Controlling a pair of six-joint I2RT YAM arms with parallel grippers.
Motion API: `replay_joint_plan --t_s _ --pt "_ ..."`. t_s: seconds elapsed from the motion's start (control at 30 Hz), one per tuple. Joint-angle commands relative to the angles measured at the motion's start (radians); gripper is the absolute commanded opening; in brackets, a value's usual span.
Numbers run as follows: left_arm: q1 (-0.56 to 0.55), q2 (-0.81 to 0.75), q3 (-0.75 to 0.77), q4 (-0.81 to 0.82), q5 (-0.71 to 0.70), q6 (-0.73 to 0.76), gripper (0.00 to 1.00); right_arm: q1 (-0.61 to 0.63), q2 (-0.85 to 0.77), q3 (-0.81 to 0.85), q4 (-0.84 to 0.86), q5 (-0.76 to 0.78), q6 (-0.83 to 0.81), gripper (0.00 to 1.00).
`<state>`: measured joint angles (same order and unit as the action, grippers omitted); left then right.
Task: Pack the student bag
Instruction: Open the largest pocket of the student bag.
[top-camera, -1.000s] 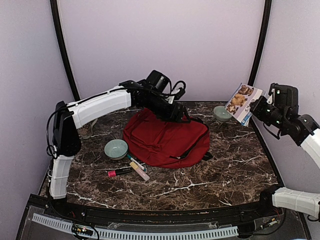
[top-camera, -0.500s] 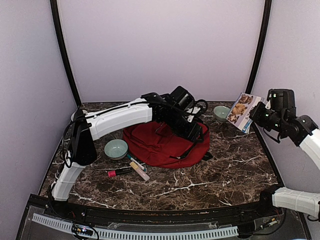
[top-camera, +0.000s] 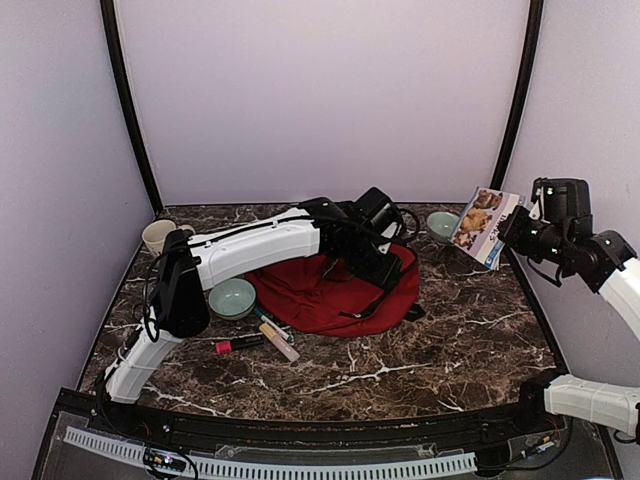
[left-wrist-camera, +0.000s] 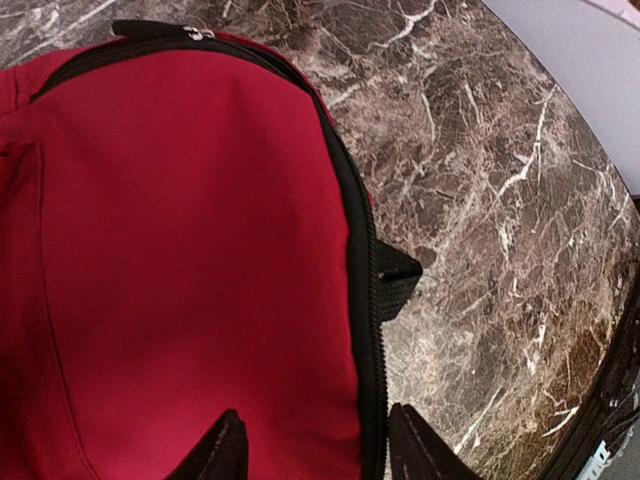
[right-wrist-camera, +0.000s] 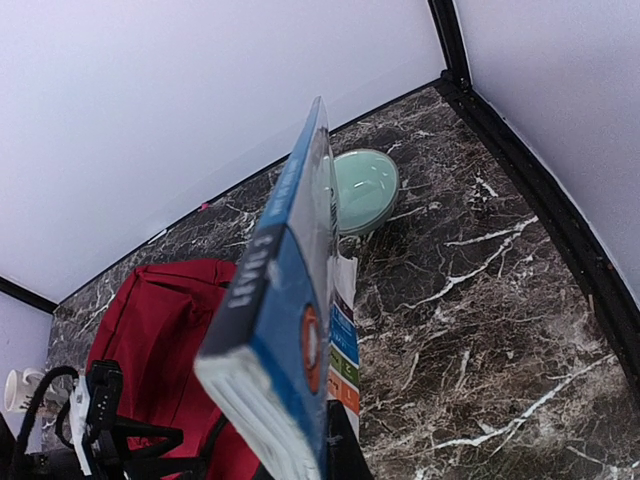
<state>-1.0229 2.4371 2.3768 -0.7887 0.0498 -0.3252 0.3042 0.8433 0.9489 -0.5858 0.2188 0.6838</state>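
Hovering over student bag (top-camera: 322, 305) at centre, left gripper (left-wrist-camera: 315, 452) jaws spread above zipper (left-wrist-camera: 362, 300) edge, right gripper (top-camera: 508, 232) at 2 o'clock clamped on book (top-camera: 480, 220)

I see the left claw (left-wrist-camera: 315, 442), jaws apart, above the student bag (left-wrist-camera: 180, 250) at its black zipper (left-wrist-camera: 360, 280), marble bench (left-wrist-camera: 490, 200) alongside.
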Motion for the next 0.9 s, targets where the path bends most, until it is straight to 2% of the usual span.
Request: replay_joint_plan --t_s 0.0,0.5,0.57,0.67,0.73,0.87 --pt "-0.014 -0.022 0.046 -0.029 -0.099 0.009 0.50 -0.008 -0.013 0.012 0.041 -0.012 -0.030 0.00" --pt "-0.015 0.019 0.049 -0.052 -0.038 0.050 0.46 -0.013 0.003 -0.010 0.045 -0.052 -0.016 0.00" --pt "-0.015 0.019 0.051 -0.053 -0.037 0.056 0.38 -0.013 0.003 -0.011 0.044 -0.055 -0.017 0.00" --pt "-0.014 0.019 0.051 -0.062 -0.035 0.065 0.19 -0.013 0.002 -0.014 0.042 -0.055 -0.020 0.00" --pt "-0.015 0.019 0.062 -0.077 -0.039 0.067 0.02 -0.014 0.000 -0.016 0.039 -0.058 -0.022 0.00" --pt "-0.014 -0.016 0.085 -0.092 -0.059 0.049 0.00 -0.014 -0.001 -0.018 0.037 -0.064 -0.030 0.00"
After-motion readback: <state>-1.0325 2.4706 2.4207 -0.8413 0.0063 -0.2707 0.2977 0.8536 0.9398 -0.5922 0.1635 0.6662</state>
